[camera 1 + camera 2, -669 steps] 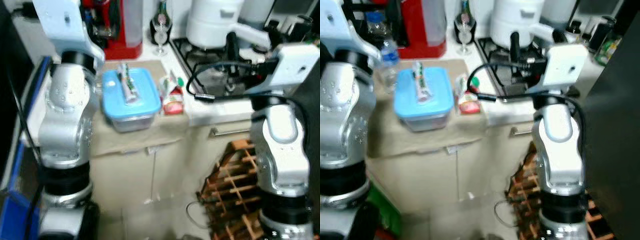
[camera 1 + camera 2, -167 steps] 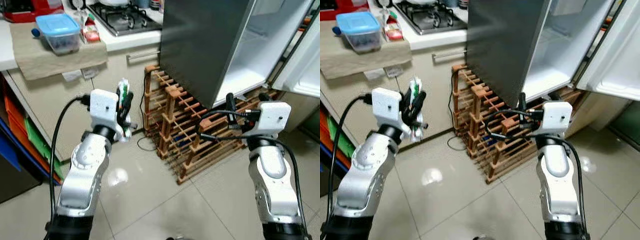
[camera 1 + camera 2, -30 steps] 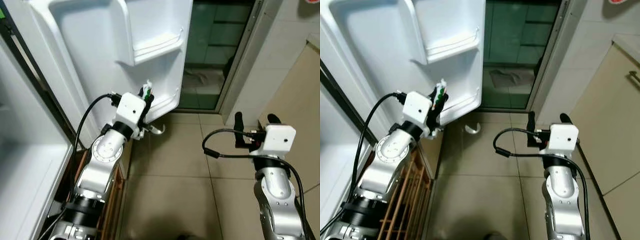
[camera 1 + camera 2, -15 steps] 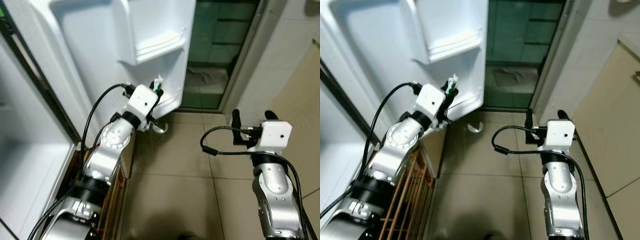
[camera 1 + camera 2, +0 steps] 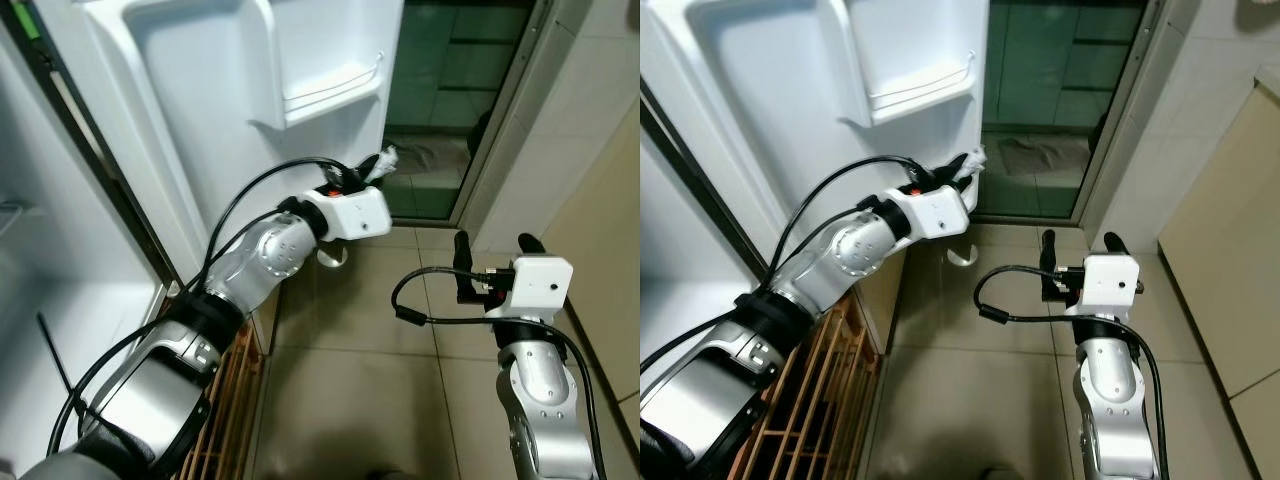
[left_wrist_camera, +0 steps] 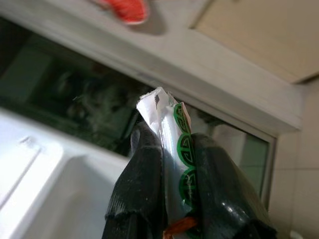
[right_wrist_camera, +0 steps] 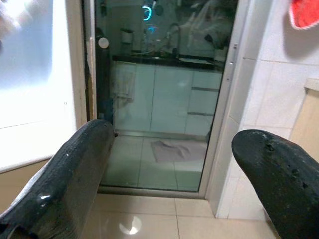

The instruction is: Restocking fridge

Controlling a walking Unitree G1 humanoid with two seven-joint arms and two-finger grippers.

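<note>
Silver packet (image 6: 172,164), lower end hidden, clamped in left end effector (image 6: 172,199); right end effector (image 7: 179,164) spread.

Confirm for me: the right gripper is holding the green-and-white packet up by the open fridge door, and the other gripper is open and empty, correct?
Not quite. The left gripper holds the green-and-white packet, as the left wrist view shows, up by the open fridge door. The right gripper is the open, empty one.

A home kitchen; an open white fridge door with moulded plastic shelves (image 5: 330,85) stands over a beige tiled floor (image 5: 350,400). A glass sliding door (image 5: 1060,90) shows pale cabinets behind it.
</note>
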